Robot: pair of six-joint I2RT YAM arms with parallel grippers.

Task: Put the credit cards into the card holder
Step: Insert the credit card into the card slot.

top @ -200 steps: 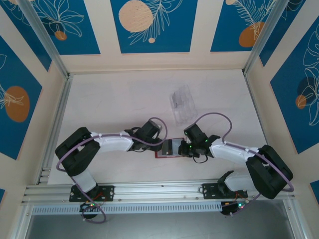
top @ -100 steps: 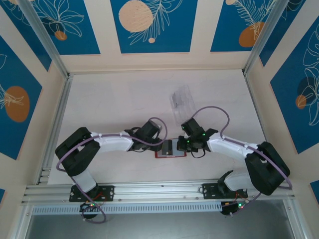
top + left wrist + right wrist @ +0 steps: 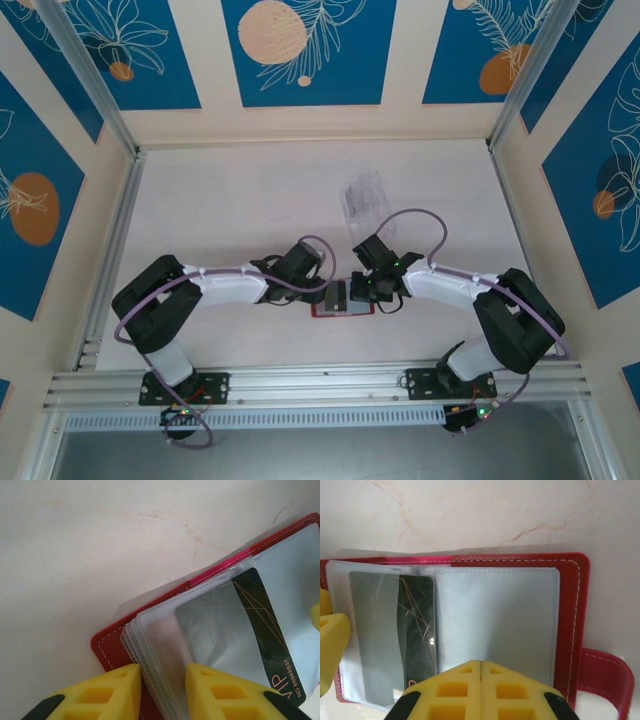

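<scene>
Card holder (image 3: 570, 630) lies open on tabletop (image 3: 250, 200) between both arms; left end effector (image 3: 162, 680) pinches its clear sleeves (image 3: 150, 645), while right end effector (image 3: 480, 672), pressed together and holding nothing, is nearer the half-sleeved black card (image 3: 417, 645), whose long axis runs toward it.
</scene>
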